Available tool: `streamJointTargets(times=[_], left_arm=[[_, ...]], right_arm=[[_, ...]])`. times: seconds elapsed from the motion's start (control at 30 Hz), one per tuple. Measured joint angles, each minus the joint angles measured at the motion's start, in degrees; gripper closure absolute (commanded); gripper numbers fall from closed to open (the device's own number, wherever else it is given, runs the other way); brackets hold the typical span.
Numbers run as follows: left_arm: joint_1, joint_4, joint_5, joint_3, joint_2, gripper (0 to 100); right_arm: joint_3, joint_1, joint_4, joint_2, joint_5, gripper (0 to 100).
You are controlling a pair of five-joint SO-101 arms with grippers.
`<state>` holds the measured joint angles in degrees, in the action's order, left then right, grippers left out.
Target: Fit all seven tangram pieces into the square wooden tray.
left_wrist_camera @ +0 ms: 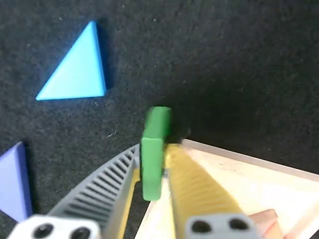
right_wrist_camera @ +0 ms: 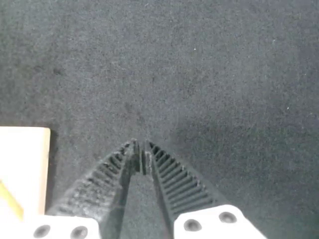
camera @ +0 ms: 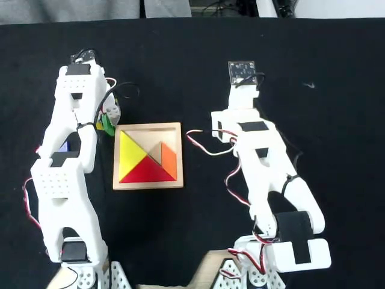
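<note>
Green piece (left_wrist_camera: 153, 149), pinched on its edge by the left gripper (left_wrist_camera: 151, 167), hangs at a corner of the wooden tray (camera: 148, 185), so placing is in hand and next, I think, it must be laid flat inside, while the right gripper (right_wrist_camera: 141, 155) is pressed together, empty.

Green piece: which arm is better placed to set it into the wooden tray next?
Left. The left claw is shut on the green piece right by the tray corner; the right claw is shut on nothing, over bare cloth beside the tray.
</note>
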<state>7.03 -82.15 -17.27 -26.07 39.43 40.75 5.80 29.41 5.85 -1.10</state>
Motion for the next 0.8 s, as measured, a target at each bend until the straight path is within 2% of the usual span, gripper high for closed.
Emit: streamJointTargets(times=[0.2,0.27,0.4,0.53,0.67,0.8], left_arm=[[0.0,0.0,0.26,0.0,0.0,97],[0.0,-0.44,2.46,-1.32,-0.35,97],[-0.7,-7.47,6.77,-7.82,-5.63,97],[-5.19,-16.0,19.6,-14.15,-11.87,97],[-10.2,-17.85,36.22,-12.84,-15.56,97],[-12.13,-18.11,42.37,-6.51,-16.0,97]], right_arm=[[0.0,0.0,0.0,0.0,0.0,97.6],[0.0,0.0,0.0,0.0,0.0,97.6],[0.0,0.0,0.0,0.0,0.0,97.6],[0.0,0.0,0.0,0.0,0.0,97.6],[0.0,-0.79,0.0,0.0,0.0,97.6],[0.0,-1.32,0.0,0.0,0.0,97.6]])
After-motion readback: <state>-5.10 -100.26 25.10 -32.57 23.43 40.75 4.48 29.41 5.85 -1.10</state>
